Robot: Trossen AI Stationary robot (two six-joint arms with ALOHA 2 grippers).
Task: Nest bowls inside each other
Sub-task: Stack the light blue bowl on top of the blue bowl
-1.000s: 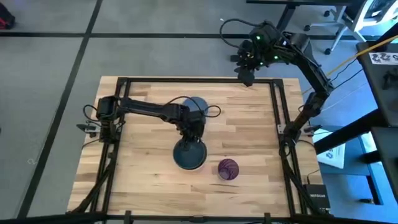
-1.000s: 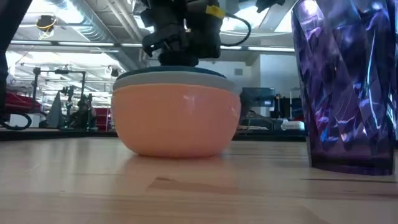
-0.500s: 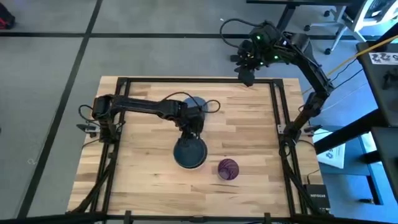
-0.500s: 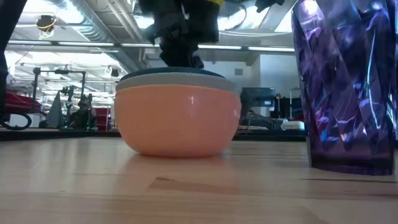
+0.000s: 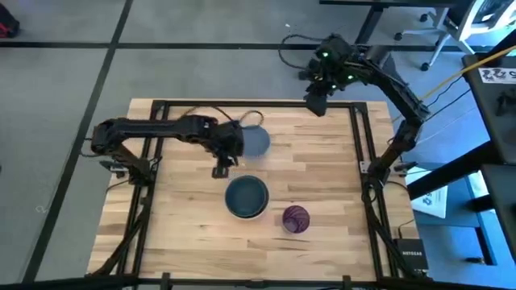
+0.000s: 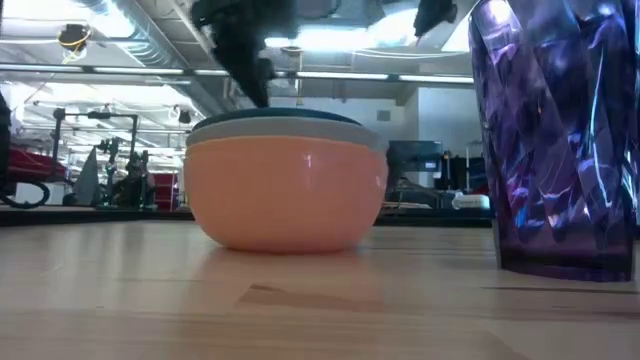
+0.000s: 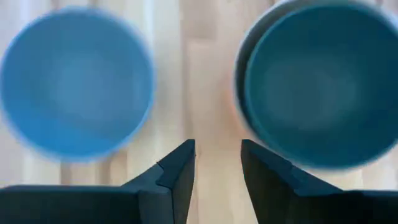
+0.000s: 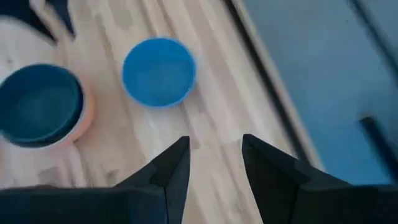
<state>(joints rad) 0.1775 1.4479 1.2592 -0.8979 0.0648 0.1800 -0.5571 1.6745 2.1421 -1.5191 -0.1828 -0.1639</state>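
- The high view is showing only a dark teal bowl (image 5: 246, 196) at the top of the stack near the table's middle; the low view is revealing what sits beneath it: an orange bowl (image 6: 286, 195) on the outside, with a grey-beige rim (image 6: 285, 129) and the teal edge showing above it.
- The left wrist view is catching the stack and the light blue bowl (image 7: 76, 83) side by side on the wood, apart from each other, with bare boards between them.
- The right wrist view is taking in the same two from farther off, along with the dark frame rail at the table's edge.
- Counting: three nested bowls are visible in the stack, one light blue bowl (image 5: 256, 141) is sitting alone, and one purple faceted cup (image 5: 296, 217) is standing just beside the stack. A pink bowl cannot be made out.
- The left gripper (image 5: 221, 167) is hanging over bare wood between the lone blue bowl and the stack, its fingers (image 7: 180, 171) parted by a narrow gap and gripping nothing.
- The right gripper (image 5: 315, 101) is waiting above the table's far rail, its fingers (image 8: 171, 171) also spread and empty.
- Open board is lying to the left of the stack and along the near edge; the cup is crowding the stack's right side.
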